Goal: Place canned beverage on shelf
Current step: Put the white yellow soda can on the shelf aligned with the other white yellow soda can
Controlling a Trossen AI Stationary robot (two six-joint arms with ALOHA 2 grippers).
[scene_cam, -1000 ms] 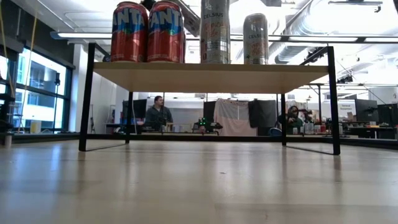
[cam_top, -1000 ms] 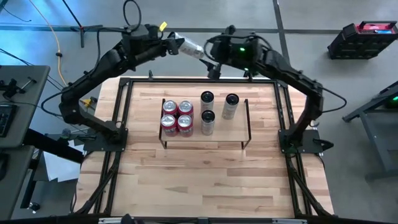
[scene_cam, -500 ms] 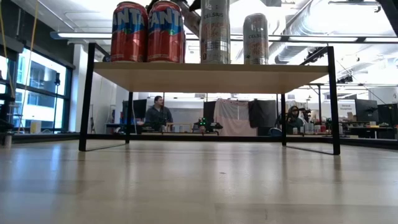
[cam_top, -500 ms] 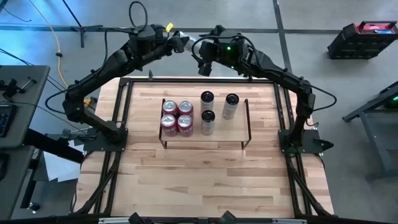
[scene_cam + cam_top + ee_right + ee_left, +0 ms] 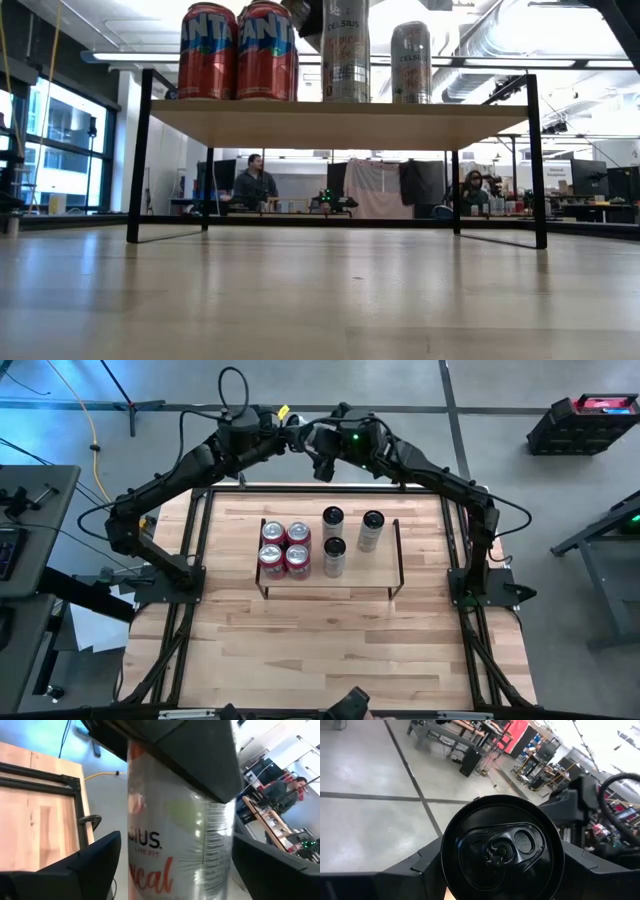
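A slim silver can (image 5: 303,432) hangs in the air just beyond the table's far edge, my left gripper (image 5: 290,430) shut on it. In the left wrist view its black lid (image 5: 502,850) faces the camera. My right gripper (image 5: 320,450) is open, its fingers (image 5: 92,865) standing on either side of the can's printed body (image 5: 175,825); I cannot tell whether they touch. The shelf (image 5: 390,565) stands mid-table on its wire frame, bearing several red cans (image 5: 284,547) and three slim cans (image 5: 345,530). My left gripper pinches the can at its lid end (image 5: 449,870) between its two fingers (image 5: 415,870), which lie along the can's sides. The can sticks out roughly level beyond the fingers, its bottom toward my right arm. It is clear of the table and the shelf.
The shelf board's right part (image 5: 380,575) is bare. In the low view the shelf board (image 5: 340,112) stands raised on black legs (image 5: 535,160). Black rails (image 5: 200,540) frame the tabletop. People sit at desks (image 5: 255,185) in the room behind.
My right gripper has moved toward the table's left and down, and its fingers now stand around the can. My left gripper has carried the can a little toward the right; the can has stayed about level.
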